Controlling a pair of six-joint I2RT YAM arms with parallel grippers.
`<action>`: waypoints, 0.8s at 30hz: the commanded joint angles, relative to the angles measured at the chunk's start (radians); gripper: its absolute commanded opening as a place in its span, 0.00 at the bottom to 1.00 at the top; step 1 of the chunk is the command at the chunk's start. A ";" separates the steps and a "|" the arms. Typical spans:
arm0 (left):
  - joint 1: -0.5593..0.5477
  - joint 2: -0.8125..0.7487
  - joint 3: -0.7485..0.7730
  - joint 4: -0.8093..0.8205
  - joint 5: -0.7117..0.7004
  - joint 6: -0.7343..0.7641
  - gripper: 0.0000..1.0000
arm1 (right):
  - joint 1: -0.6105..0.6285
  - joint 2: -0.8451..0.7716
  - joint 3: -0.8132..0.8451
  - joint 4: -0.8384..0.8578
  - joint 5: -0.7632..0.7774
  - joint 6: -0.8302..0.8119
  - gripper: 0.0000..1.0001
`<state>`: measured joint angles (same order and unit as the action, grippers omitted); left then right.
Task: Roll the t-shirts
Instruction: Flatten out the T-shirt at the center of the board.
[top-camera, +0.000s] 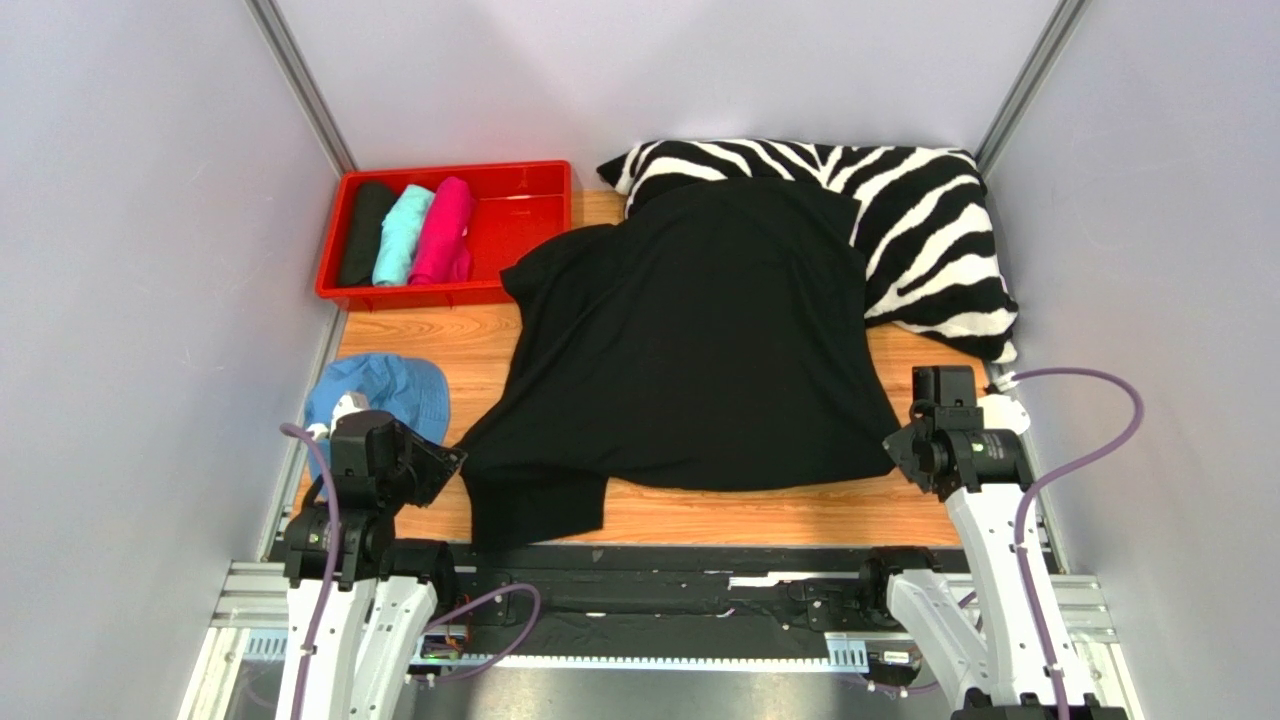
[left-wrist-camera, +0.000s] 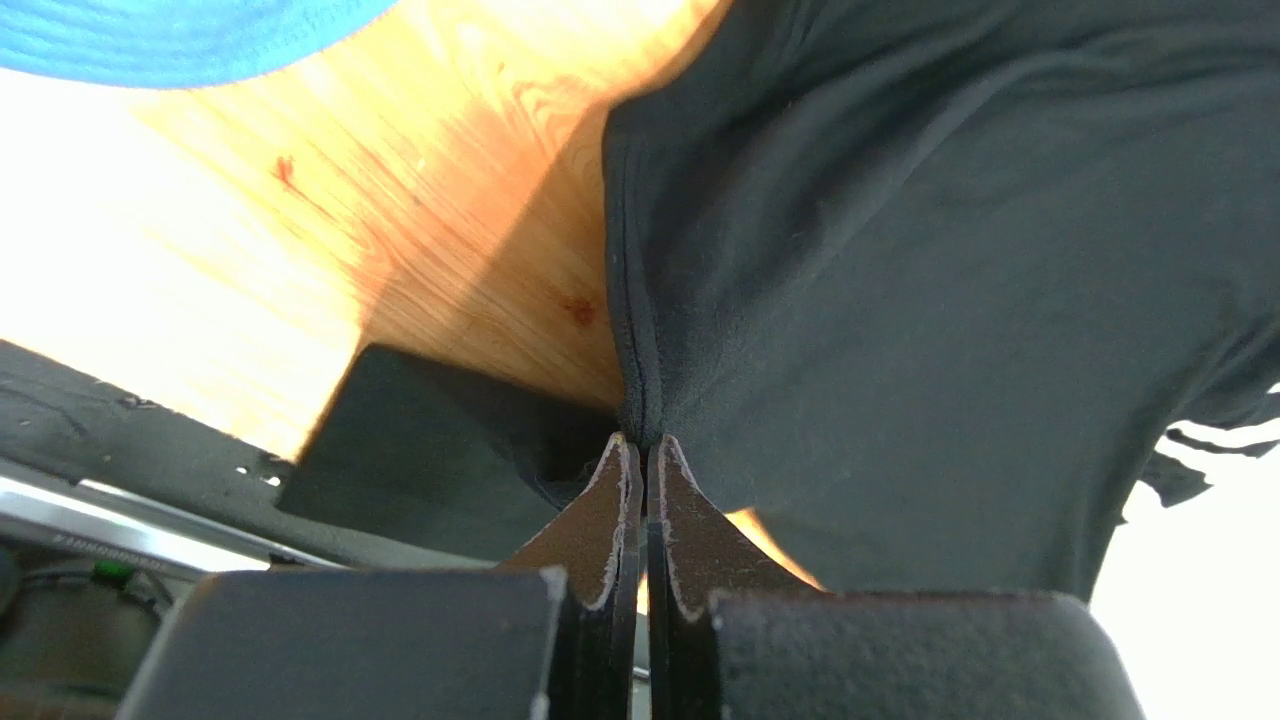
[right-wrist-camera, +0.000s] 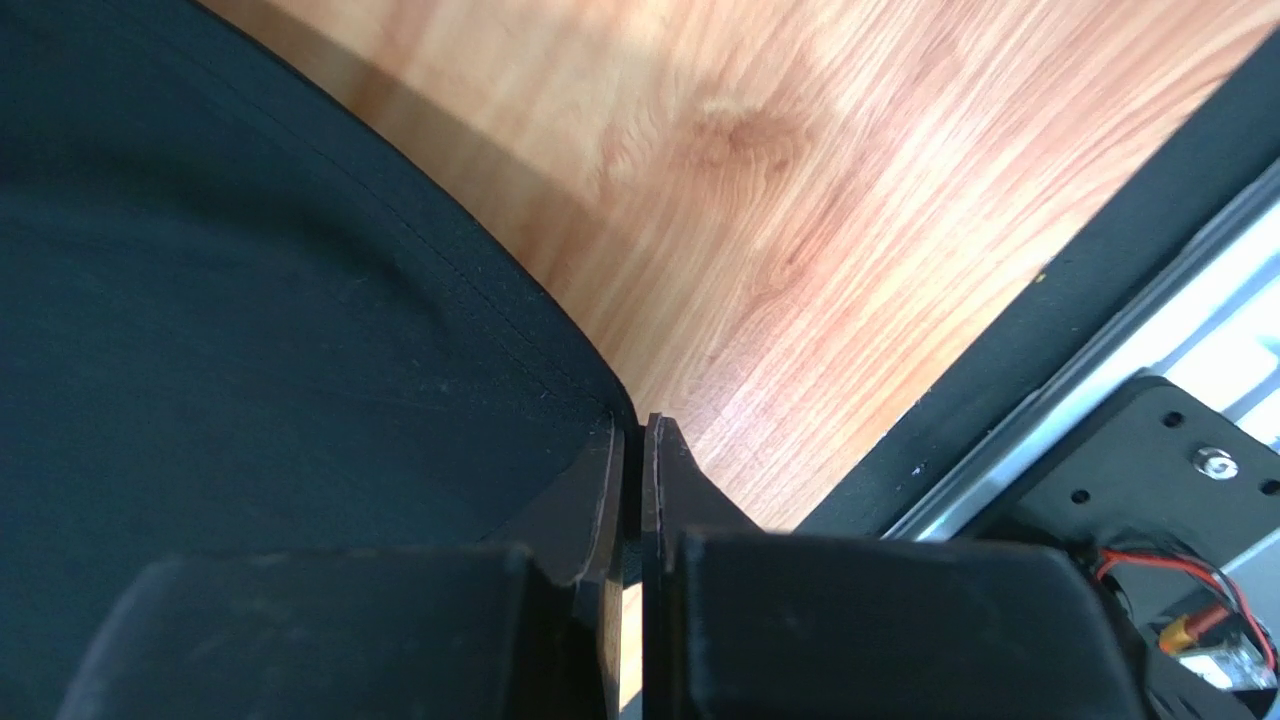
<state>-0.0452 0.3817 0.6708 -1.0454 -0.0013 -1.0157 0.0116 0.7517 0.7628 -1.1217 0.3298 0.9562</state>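
Light: bright overhead | Glare: left wrist corners blown white | Shadow: soft beside black t-shirt

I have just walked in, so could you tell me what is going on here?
Both grippers are shut on the large black t-shirt, the left gripper at its left side, the right gripper at its right. The shirt's near edge is held up off the table, its far end over the zebra pillow. A rolled black tee, a teal tee and a pink tee sit in the red tray.
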 joint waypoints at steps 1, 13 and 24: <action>0.004 0.014 0.088 -0.077 -0.052 0.023 0.00 | -0.004 -0.012 0.139 -0.138 0.110 0.059 0.00; 0.004 0.022 0.200 -0.183 -0.126 0.075 0.00 | -0.035 -0.029 0.288 -0.311 0.267 0.095 0.00; 0.004 0.002 0.228 -0.234 -0.141 0.094 0.00 | -0.036 -0.046 0.316 -0.371 0.327 0.090 0.00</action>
<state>-0.0452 0.3996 0.8581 -1.2430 -0.0895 -0.9562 -0.0154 0.7189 1.0443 -1.3472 0.5457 1.0279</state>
